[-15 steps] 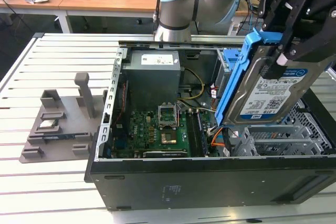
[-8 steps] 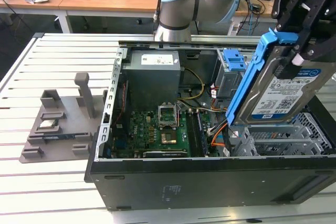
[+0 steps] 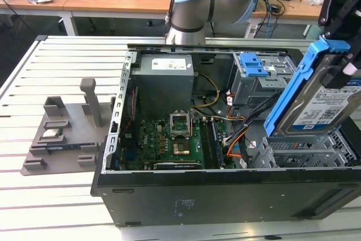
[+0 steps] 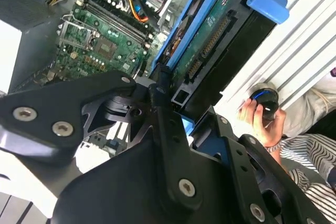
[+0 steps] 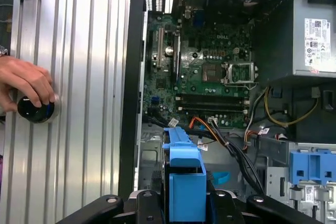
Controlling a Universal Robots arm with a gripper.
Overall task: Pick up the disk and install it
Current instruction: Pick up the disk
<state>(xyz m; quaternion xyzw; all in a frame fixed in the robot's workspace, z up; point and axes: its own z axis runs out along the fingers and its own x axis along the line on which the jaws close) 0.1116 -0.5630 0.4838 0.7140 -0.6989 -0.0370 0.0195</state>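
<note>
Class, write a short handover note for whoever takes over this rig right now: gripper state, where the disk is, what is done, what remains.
Gripper: shut on the disk, holding it tilted in the air above the open computer case, at the exterior view's right.
Done: disk picked up.
Left: disk is not yet seated in the case; the drive cage with its blue latch stands nearby.
Note: a person's hand rests on a knob on the table beside the case.

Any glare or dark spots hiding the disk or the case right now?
Exterior view: the disk is evenly lit, its label clear. Second wrist view: the slatted table is washed out bright beside the disk. First wrist view: the computer case interior is shadowed near its upper wall; the motherboard stays readable.
</note>
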